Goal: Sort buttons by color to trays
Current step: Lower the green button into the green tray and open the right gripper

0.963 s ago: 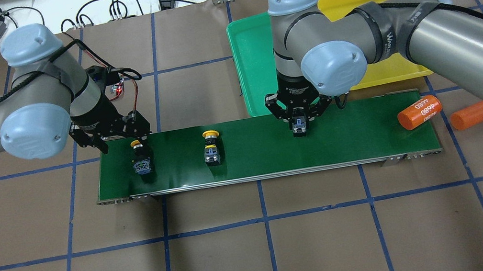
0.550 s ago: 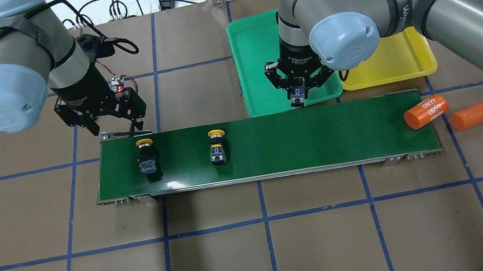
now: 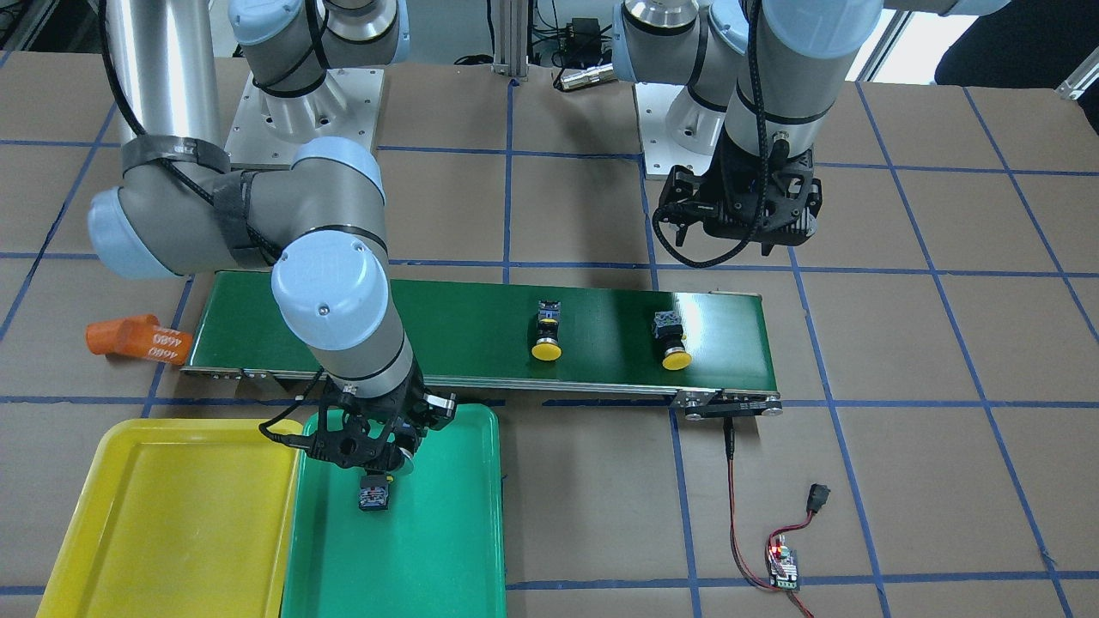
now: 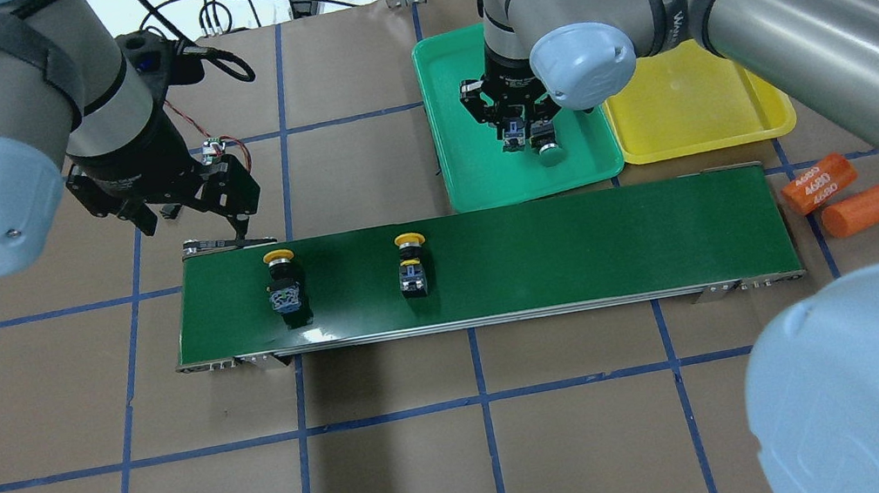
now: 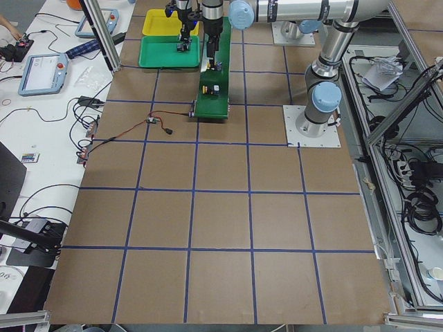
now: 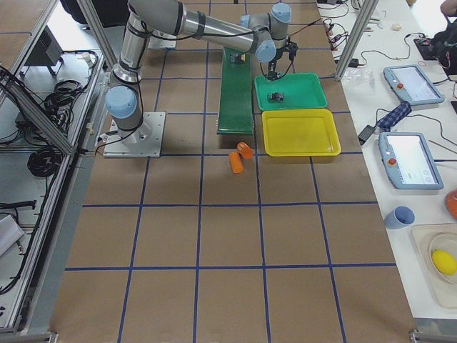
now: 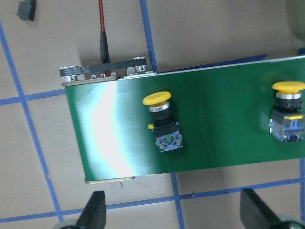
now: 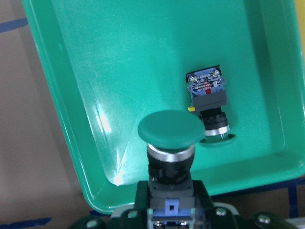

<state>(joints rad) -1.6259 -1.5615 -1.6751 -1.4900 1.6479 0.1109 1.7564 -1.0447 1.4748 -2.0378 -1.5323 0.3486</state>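
Note:
My right gripper (image 4: pixel 513 125) hangs over the green tray (image 4: pixel 473 179), shut on a green-capped button (image 8: pixel 169 129). A second green button (image 8: pixel 209 107) lies in that tray just beside it (image 3: pixel 374 495). Two yellow-capped buttons (image 4: pixel 284 284) (image 4: pixel 412 268) lie on the dark-green belt (image 4: pixel 581 250). The left wrist view shows both of them (image 7: pixel 162 124) (image 7: pixel 287 114). My left gripper (image 4: pixel 193 224) is open and holds nothing, raised behind the belt's left end. The yellow tray (image 4: pixel 691 109) beside the green one holds nothing.
Two orange cylinders (image 4: pixel 818 184) (image 4: pixel 860 211) lie just off the belt's right end. A small circuit board (image 3: pixel 783 566) with red and black wires sits beyond the belt's left end, near my left gripper.
My right gripper lifted the green button off the belt and carried it over the green tray. My left gripper rose and drew back. The yellow buttons and one orange cylinder shifted right.

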